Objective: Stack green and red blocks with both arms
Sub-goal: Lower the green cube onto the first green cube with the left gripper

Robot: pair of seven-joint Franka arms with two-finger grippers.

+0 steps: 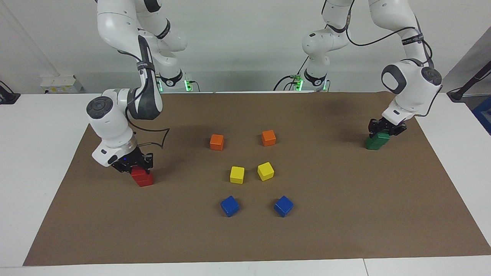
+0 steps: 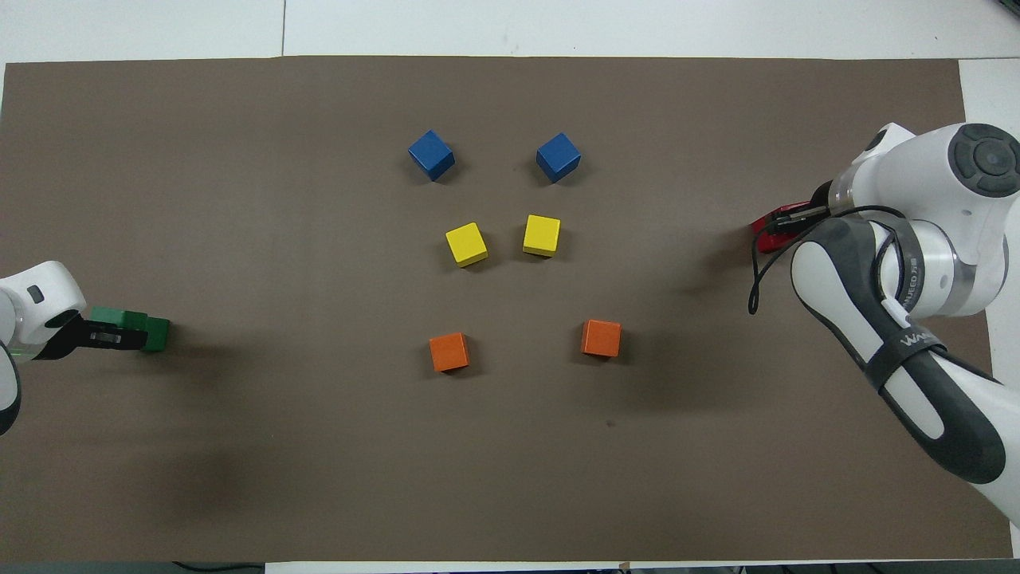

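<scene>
My left gripper (image 1: 383,129) is shut on a dark green cube (image 1: 383,135) and holds it on or just above the second green cube (image 1: 372,144), at the left arm's end of the mat. It sits offset from the lower cube. In the overhead view the left gripper (image 2: 100,337) covers part of both green cubes (image 2: 154,335). My right gripper (image 1: 135,163) is shut on a red cube (image 1: 138,171) that sits on the second red cube (image 1: 146,180), at the right arm's end. In the overhead view the right gripper (image 2: 790,218) hides most of the red cubes (image 2: 765,240).
On the brown mat (image 1: 345,214), midway between the arms, stand two orange cubes (image 1: 216,142) (image 1: 268,137), two yellow cubes (image 1: 237,174) (image 1: 265,171) and two blue cubes (image 1: 229,206) (image 1: 283,206). The orange ones are nearest the robots.
</scene>
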